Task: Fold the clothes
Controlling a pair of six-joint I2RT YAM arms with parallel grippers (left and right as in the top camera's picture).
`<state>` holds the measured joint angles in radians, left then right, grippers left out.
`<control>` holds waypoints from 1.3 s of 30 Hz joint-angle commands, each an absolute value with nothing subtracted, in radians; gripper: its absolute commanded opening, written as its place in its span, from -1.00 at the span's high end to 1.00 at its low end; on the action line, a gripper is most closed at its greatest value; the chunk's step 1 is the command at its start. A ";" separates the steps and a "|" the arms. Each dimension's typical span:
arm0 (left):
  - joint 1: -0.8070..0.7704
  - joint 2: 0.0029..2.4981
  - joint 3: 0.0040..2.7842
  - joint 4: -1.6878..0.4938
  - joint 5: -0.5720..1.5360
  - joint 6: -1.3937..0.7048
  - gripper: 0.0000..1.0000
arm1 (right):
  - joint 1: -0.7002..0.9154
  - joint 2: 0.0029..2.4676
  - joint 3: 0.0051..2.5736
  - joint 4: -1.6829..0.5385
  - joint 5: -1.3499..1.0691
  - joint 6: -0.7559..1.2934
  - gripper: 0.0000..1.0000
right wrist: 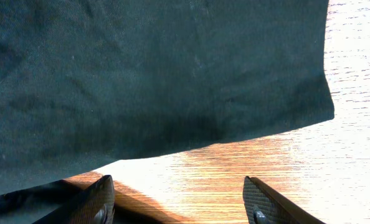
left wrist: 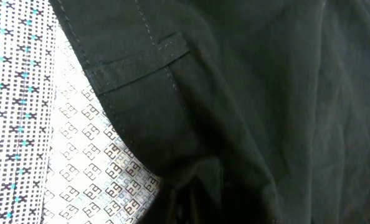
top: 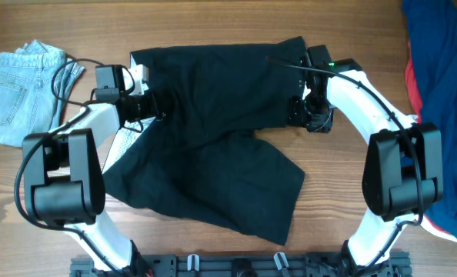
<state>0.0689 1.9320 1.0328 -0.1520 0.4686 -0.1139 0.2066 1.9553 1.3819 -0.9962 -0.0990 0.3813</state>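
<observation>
The clothes' big black garment point(top: 213, 146) lies spread across the middle of the table, partly doubled over. My left gripper point(top: 158, 108) is at its left edge, by the waistband. In the left wrist view the black fabric point(left wrist: 266, 93) with a belt loop point(left wrist: 141, 65) puckers into the shut jaws at the bottom; the fingers are buried in it. My right gripper point(top: 299, 115) stands open at the garment's right edge. Its fingertips point(right wrist: 103, 198) frame bare wood, just short of the black hem point(right wrist: 191, 146).
A light-blue denim garment point(top: 21, 92) lies at the far left. A navy-and-red one point(top: 444, 85) is heaped at the right edge. A white patterned cloth point(left wrist: 79, 149) shows under the black garment's left side. A black rail point(top: 236, 265) runs along the table's front edge.
</observation>
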 commanded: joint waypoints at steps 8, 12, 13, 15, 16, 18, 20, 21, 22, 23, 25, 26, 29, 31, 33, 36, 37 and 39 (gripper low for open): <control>0.212 1.746 1.048 -0.241 0.374 -0.178 0.92 | 0.138 1.909 1.562 -1.011 -0.027 0.359 -0.34; 0.212 1.738 1.048 -0.272 0.243 -0.199 0.92 | 0.138 1.919 1.555 -1.007 -0.098 0.327 -0.34; 0.212 1.741 1.048 -0.292 0.205 -0.199 0.92 | 0.141 1.924 1.552 -1.007 -0.111 0.305 -0.34; 0.212 1.757 1.047 -0.347 0.058 -0.199 0.92 | 0.151 1.926 1.536 -1.011 -0.117 0.288 -0.34; 0.212 1.761 1.047 -0.358 -0.044 -0.200 0.92 | 0.157 1.926 1.531 -1.013 -0.141 0.271 -0.34; 0.212 1.762 1.047 -0.355 -0.114 -0.215 0.92 | 0.161 1.926 1.530 -1.023 -0.221 0.216 -0.33; 0.212 1.764 1.047 -0.353 -0.115 -0.218 0.92 | 0.171 1.926 1.530 -1.033 -0.309 0.155 -0.33; 0.212 1.768 1.047 -0.353 -0.114 -0.218 0.92 | 0.176 1.927 1.530 -1.021 -0.308 0.155 -0.34; 0.212 1.774 1.047 -0.357 -0.114 -0.218 0.92 | 0.183 1.928 1.530 -0.978 -0.309 0.155 -0.33; 0.212 1.780 1.047 -0.358 -0.114 -0.218 0.92 | 0.188 1.929 1.530 -0.942 -0.309 0.156 -0.27; 0.212 1.809 1.047 -0.371 -0.127 -0.218 0.92 | 0.200 1.943 1.530 -0.884 -0.321 0.158 0.14; 0.212 1.829 1.047 -0.378 -0.130 -0.226 0.92 | 0.205 1.954 1.530 -0.892 -0.324 0.158 0.20; 0.211 1.868 1.047 -0.390 -0.129 -0.226 0.92 | 0.207 1.971 1.530 -0.939 -0.339 0.117 0.07; 0.197 1.878 1.047 -0.402 -0.130 -0.229 0.92 | 0.217 1.976 1.530 -1.012 -0.445 0.014 0.06; 0.187 1.880 1.047 -0.409 -0.144 -0.230 0.92 | 0.241 1.977 1.529 -1.084 -0.473 -0.022 -0.02; 0.183 1.880 1.048 -0.409 -0.192 -0.245 0.80 | 0.303 1.977 1.529 -1.142 -0.415 -0.017 -0.25; 0.182 1.880 1.048 -0.410 -0.192 -0.245 0.78 | 0.315 1.977 1.529 -1.135 -0.392 -0.014 -0.28; 0.180 1.880 1.048 -0.424 -0.182 -0.244 0.78 | 0.329 1.988 1.529 -1.094 -0.420 0.001 -0.29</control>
<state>0.1829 1.8523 1.0470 -0.4011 -0.1604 -0.2310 0.3180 1.9644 1.5311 -1.1290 -0.4110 0.0048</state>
